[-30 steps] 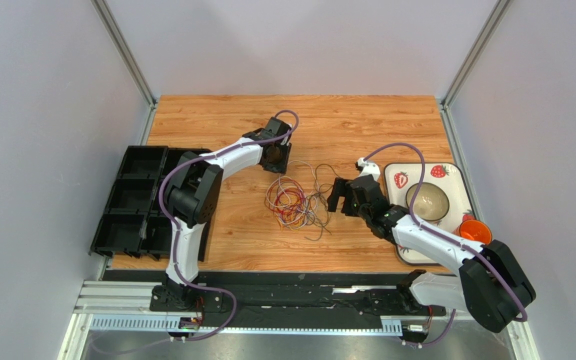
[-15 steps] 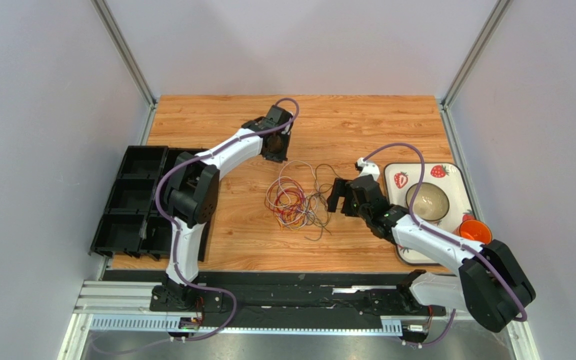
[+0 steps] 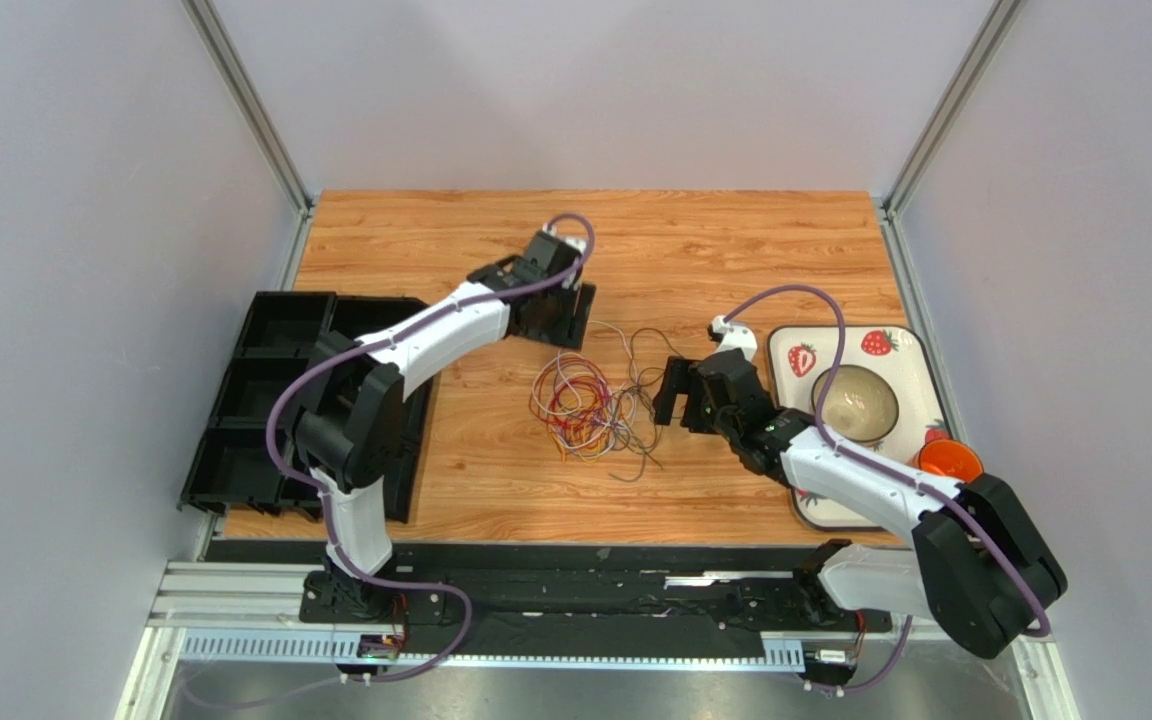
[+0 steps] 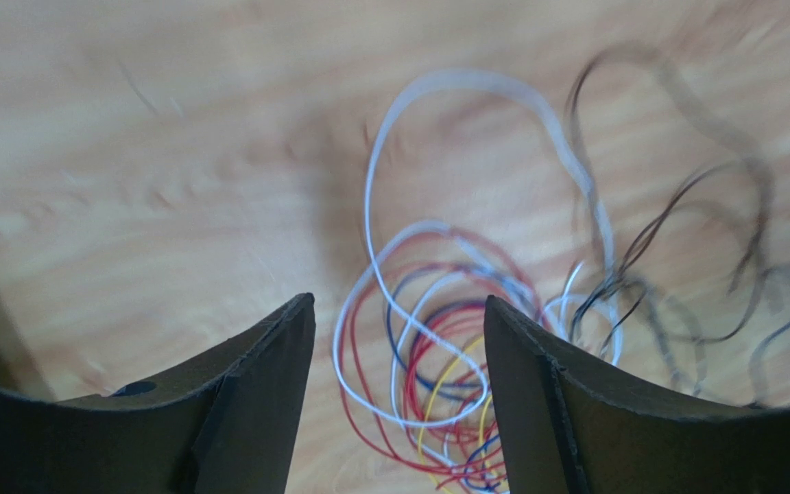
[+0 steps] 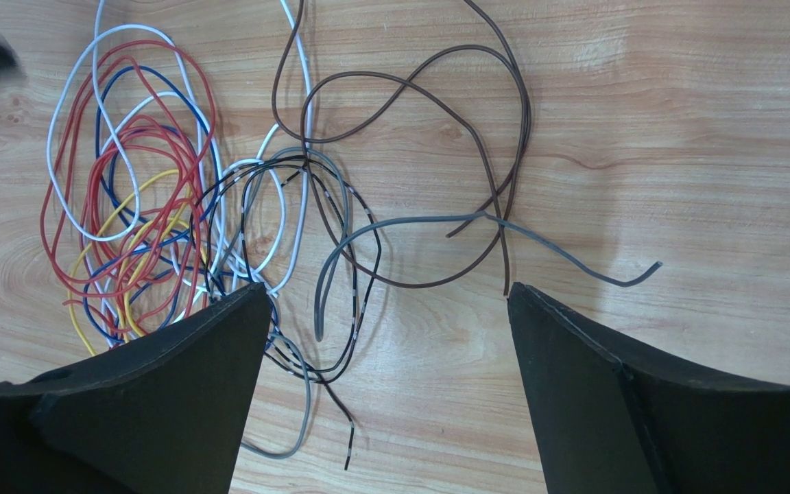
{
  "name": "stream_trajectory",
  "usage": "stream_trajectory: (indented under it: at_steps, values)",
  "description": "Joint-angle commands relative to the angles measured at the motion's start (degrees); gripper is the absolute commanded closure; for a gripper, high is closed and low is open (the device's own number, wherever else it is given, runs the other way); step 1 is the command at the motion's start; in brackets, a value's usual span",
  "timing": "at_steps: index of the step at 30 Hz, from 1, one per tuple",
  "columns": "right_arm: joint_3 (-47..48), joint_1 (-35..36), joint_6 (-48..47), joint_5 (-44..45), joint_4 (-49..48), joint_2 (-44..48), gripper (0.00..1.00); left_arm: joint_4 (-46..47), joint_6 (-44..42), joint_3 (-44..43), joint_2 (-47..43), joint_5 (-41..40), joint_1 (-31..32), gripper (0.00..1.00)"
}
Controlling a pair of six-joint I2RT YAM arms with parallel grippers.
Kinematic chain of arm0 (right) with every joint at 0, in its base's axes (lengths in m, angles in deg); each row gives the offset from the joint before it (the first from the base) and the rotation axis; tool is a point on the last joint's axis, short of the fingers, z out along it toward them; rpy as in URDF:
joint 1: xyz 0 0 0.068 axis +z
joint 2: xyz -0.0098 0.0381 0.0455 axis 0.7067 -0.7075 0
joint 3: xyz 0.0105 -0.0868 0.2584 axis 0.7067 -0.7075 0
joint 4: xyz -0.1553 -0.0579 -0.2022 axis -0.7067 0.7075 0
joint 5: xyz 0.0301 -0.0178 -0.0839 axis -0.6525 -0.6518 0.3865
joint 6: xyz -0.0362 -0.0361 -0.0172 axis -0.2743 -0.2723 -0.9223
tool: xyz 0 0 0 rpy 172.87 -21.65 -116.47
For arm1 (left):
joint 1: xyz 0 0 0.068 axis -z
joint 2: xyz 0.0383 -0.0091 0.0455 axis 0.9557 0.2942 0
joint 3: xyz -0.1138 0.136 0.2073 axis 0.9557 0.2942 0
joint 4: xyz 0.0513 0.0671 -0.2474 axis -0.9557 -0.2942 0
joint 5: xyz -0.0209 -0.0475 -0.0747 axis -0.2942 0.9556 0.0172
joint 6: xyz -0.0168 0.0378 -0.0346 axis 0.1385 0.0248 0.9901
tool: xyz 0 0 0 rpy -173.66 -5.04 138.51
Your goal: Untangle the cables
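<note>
The cables lie in a loose tangle mid-table between my two grippers. In the left wrist view the red, white, blue and yellow loops lie on the wood below and between my jaws, with dark wires to the right. My left gripper is open and empty, just behind the tangle. In the right wrist view the coloured bunch lies at the left, with a brown loop and a grey wire ahead. My right gripper is open and empty at the tangle's right edge.
Black bins stand at the table's left edge. A strawberry-print tray at the right holds a bowl, with an orange cup at its near right corner. Grey walls enclose the table.
My left gripper rose a little, staying near the tangle with its arm turned. The right arm and the cables have barely moved.
</note>
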Motion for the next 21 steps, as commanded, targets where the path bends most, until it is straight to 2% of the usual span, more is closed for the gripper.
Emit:
stream_trajectory:
  at_steps: [1,10,17,21]
  values:
    - [2.62,0.19,-0.37,0.3,-1.77,-0.56,0.1,2.68,0.48,6.92,-1.66,0.76,3.96,0.31]
    - [2.88,0.2,-0.37,0.3,-1.42,-0.91,0.1,3.99,2.07,10.62,-1.75,-0.83,8.54,0.39]
    - [3.15,0.28,-0.46,0.21,-1.24,-1.26,0.1,4.08,1.89,13.26,-4.12,-2.23,10.74,0.41]
    - [3.32,0.28,-0.55,0.03,-1.24,-1.52,0.1,3.91,1.19,14.84,-4.13,-1.53,10.83,0.49]
